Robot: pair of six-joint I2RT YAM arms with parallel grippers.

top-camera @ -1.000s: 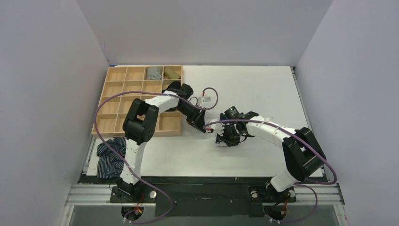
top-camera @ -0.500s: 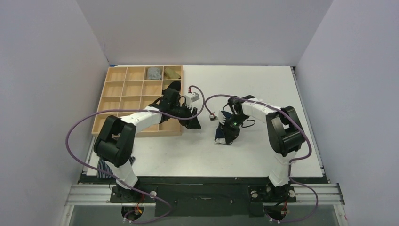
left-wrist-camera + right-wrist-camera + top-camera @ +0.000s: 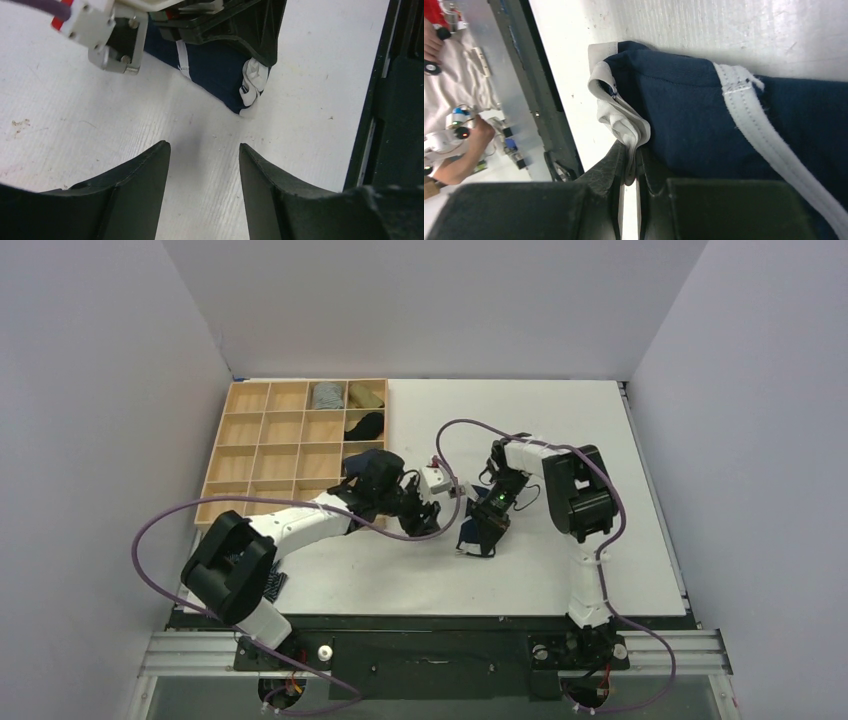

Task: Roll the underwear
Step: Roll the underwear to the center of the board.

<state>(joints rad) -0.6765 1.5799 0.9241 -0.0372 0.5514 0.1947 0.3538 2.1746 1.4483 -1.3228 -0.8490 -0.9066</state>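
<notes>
Across the white desk, the right tool pinches the underwear thinly and could lose it if the open left tool beside it nudges.

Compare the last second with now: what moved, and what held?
The left arm dropped its elbow and swung it left, off the wooden tray; the right arm folded its elbow in toward the table's middle. Unchanged: the left claw is open beside the navy underwear, the right claw stays shut on its white waistband, and the underwear has not shifted.
</notes>
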